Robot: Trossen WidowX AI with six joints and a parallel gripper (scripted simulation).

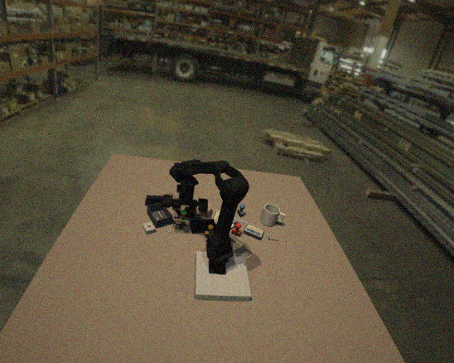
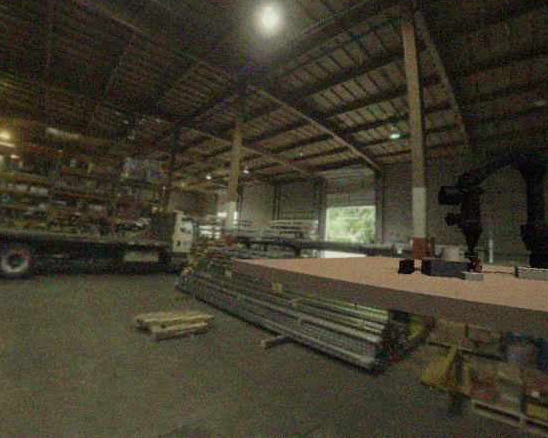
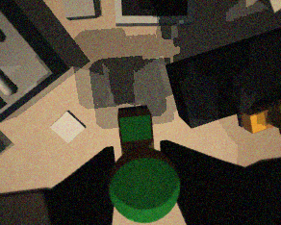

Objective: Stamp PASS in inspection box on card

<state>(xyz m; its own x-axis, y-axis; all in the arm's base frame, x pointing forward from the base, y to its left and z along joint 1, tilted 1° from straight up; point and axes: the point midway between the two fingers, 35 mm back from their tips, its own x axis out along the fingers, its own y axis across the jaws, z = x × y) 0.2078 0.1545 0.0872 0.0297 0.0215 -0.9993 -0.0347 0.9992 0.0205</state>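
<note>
My gripper [image 1: 184,220] [image 3: 137,151] is shut on the green-knobbed stamp [image 1: 184,213] [image 3: 144,187], seen from above in the wrist view with a green patch on its front part. It is over the left group of objects; its exact height is unclear. A dark object with a pale rim [image 3: 137,20] lies at the top of the wrist view; whether it is the ink pad is unclear. The card and its inspection box cannot be made out; a pale piece [image 1: 216,214] is partly hidden behind the arm. The stamp's lettering and underside are hidden.
A dark open tray [image 1: 161,216] [image 3: 21,72] is left of the gripper and a black block [image 1: 202,225] [image 3: 226,79] right. Orange [image 1: 210,229], red [image 1: 237,229] and blue [image 1: 242,210] stamps, a blue-striped box [image 1: 253,230] and a mug [image 1: 270,215] stand further right.
</note>
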